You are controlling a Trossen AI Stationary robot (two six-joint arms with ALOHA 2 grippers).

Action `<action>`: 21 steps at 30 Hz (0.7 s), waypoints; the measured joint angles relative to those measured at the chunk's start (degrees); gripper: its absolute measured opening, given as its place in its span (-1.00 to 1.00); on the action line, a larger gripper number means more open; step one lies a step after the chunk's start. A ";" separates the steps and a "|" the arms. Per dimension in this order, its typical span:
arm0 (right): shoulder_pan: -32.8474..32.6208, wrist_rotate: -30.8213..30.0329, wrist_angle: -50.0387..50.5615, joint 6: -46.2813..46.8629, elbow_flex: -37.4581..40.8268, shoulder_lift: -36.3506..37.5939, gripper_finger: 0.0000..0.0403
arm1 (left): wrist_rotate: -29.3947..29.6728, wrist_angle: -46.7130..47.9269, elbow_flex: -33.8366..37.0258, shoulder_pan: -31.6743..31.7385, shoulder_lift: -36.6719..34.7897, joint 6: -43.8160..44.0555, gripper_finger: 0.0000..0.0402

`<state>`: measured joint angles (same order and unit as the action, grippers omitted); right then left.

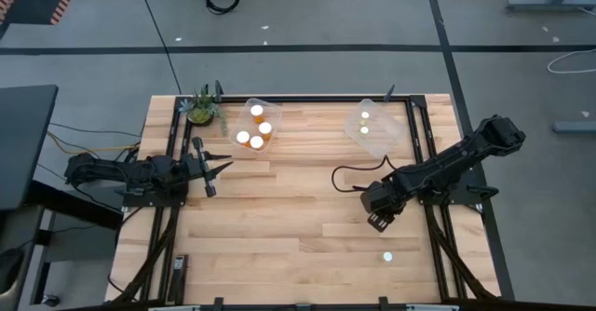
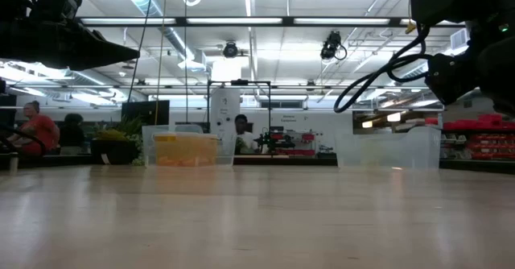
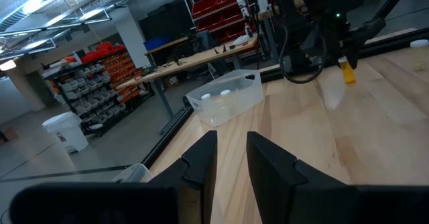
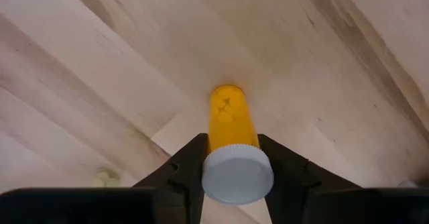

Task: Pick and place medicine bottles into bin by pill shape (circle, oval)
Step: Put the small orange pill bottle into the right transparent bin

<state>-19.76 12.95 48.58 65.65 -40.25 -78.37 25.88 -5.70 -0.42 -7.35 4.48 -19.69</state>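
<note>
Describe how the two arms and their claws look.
Both arms are dark, nearly black, jointed and boxy. The left arm ends in a slim two-finger left claw; its flat, angular fingers are matte black. The right arm is bulkier, with a black cable looping off its wrist above the right claw.

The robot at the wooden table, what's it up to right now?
It is sorting small orange medicine bottles with white caps into two clear plastic tubs at the far side of the wooden table. The right gripper is shut on one orange bottle, gripping it just below its cap, over the table's right half. The left tub holds four bottles, the right tub two. One more bottle stands near the front edge. The left gripper waits at the table's left side, holding nothing.
</note>
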 joint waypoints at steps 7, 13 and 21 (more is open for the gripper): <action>4.54 1.88 2.40 -5.74 -1.45 -0.04 -0.41 | -0.01 0.01 0.00 0.00 -0.01 0.00 -0.58; 9.90 -0.97 10.74 -12.67 -5.41 -0.04 -0.37 | -0.01 0.01 -0.01 0.00 0.01 -0.01 -0.57; 18.86 -6.50 21.27 -23.13 -13.07 -0.04 -0.38 | -0.01 0.01 0.01 0.00 0.01 0.01 -0.56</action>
<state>-0.91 6.45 69.84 42.51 -53.32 -78.41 25.87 -5.69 -0.41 -7.35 4.49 -19.68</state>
